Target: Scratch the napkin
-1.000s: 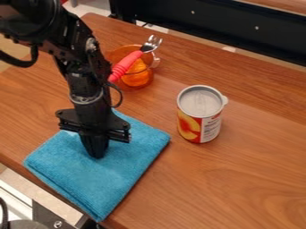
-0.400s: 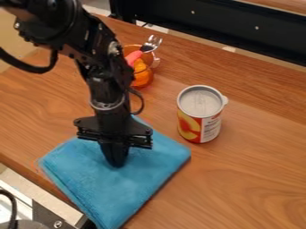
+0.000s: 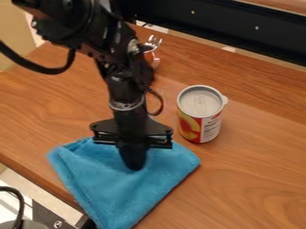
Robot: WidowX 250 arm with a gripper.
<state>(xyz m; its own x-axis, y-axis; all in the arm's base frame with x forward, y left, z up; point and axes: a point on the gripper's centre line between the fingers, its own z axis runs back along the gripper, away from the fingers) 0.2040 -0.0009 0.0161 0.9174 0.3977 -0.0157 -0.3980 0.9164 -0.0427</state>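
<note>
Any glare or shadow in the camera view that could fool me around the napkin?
Camera view: light looks soft, with no hard-edged shadow across the napkin; a faint pale sheen shows on the table on the image-right side of the can; the fork catches bright glints; the black gripper is too dark to show much detail.

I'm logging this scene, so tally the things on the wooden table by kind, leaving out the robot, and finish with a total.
Napkin: 1
Can: 1
Fork: 1
Orange cup, mostly hidden behind the arm: 1
Total: 4
</note>
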